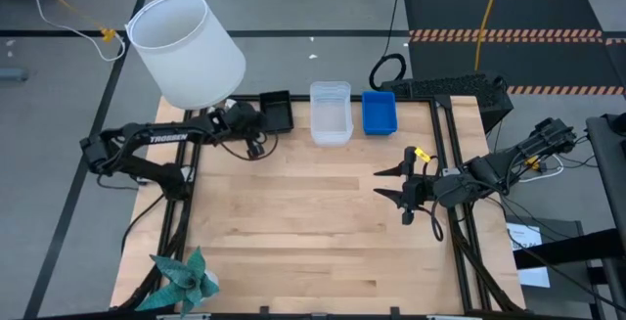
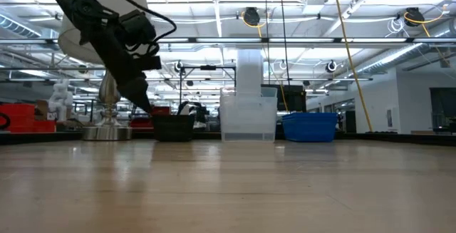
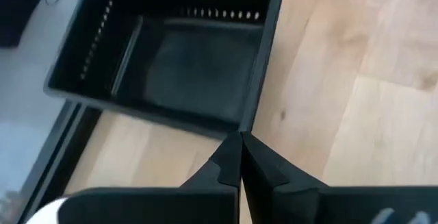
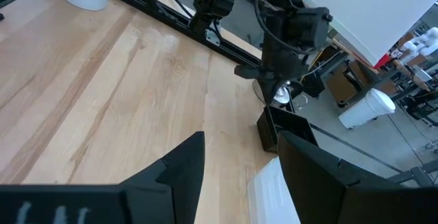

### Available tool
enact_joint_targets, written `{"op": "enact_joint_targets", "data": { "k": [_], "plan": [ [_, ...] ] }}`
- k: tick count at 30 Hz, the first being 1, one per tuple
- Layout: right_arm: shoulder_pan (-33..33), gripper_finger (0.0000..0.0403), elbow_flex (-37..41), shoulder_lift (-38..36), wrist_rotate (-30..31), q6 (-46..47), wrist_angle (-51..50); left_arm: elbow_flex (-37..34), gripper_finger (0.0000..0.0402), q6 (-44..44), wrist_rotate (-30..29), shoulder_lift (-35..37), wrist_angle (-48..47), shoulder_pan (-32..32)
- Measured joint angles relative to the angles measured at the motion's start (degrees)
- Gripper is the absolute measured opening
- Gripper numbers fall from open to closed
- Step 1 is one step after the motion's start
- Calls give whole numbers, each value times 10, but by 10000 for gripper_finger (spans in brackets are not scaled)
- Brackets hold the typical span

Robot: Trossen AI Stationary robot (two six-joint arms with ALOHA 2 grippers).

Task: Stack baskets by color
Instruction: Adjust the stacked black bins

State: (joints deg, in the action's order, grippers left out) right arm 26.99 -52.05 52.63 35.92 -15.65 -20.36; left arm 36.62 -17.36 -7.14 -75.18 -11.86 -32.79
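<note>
Three groups of baskets stand in a row along the table's far edge: black [image 1: 277, 113], clear [image 1: 330, 113] and blue [image 1: 379, 113]. In the low view the clear stack [image 2: 247, 112] rises highest, with the black [image 2: 173, 127] and blue [image 2: 310, 126] baskets low on either side. My left gripper [image 1: 260, 132] is shut. It points slantwise down, with its tips [image 3: 239, 142] just off the black basket's [image 3: 178, 59] near corner, a little above the rim. My right gripper [image 1: 396, 188] hangs open over the table's right half, holding nothing.
A big white lampshade [image 1: 186, 46] stands beyond the table's far left corner, close behind my left arm. A teal potted plant stands at the near left corner. Bare wood [image 1: 313, 222] fills the middle and near part of the table.
</note>
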Motion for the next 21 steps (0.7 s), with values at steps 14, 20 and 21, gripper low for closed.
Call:
{"op": "enact_joint_targets", "data": {
  "k": [14,20,21],
  "plan": [
    [0,178,0,0,0,0,0,-27,4,61,-60,-6,55,-63],
    [0,178,0,0,0,-1,0,-71,3,43,-61,-6,149,-72],
    [0,178,0,0,0,-1,0,-76,3,41,-60,-6,163,-73]
  ]
}}
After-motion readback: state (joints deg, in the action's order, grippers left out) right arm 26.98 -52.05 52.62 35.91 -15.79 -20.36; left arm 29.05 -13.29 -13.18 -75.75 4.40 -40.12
